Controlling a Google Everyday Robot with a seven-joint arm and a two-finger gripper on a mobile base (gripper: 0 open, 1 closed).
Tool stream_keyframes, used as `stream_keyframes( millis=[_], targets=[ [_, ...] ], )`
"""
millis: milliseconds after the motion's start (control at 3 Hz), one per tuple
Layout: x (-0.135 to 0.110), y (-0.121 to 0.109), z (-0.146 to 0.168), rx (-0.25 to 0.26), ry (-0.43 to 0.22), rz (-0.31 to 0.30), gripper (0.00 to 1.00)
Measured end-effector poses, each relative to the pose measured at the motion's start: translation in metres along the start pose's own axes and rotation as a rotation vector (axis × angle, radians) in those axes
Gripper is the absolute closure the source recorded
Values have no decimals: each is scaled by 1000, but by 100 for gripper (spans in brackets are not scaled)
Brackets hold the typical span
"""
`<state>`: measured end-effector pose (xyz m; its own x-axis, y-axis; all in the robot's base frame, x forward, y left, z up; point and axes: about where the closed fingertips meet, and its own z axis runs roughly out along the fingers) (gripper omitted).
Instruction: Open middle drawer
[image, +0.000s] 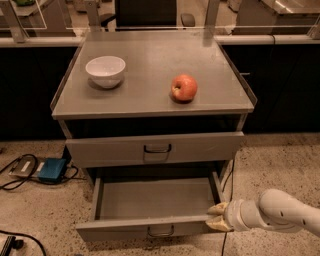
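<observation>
The middle drawer is pulled well out below the cabinet's upper drawer. Its shallow grey tray shows nothing inside. Its front has a small dark loop handle at the centre. My gripper reaches in from the lower right and sits at the right end of that front, near the drawer's right wall. Its two tan fingertips stand apart, and nothing is held between them.
A white bowl and a red apple sit on the cabinet top. A blue box with cables lies on the speckled floor at the left. Dark counters stand behind. A thin cable hangs down the cabinet's right side.
</observation>
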<state>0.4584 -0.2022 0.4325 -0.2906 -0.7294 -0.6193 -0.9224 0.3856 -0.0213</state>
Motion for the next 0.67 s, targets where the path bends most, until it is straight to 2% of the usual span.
stream_keyframes(
  millis=[333,667],
  targets=[
    [0,0,0,0,0,0,5],
    [0,0,0,0,0,0,0]
  ],
)
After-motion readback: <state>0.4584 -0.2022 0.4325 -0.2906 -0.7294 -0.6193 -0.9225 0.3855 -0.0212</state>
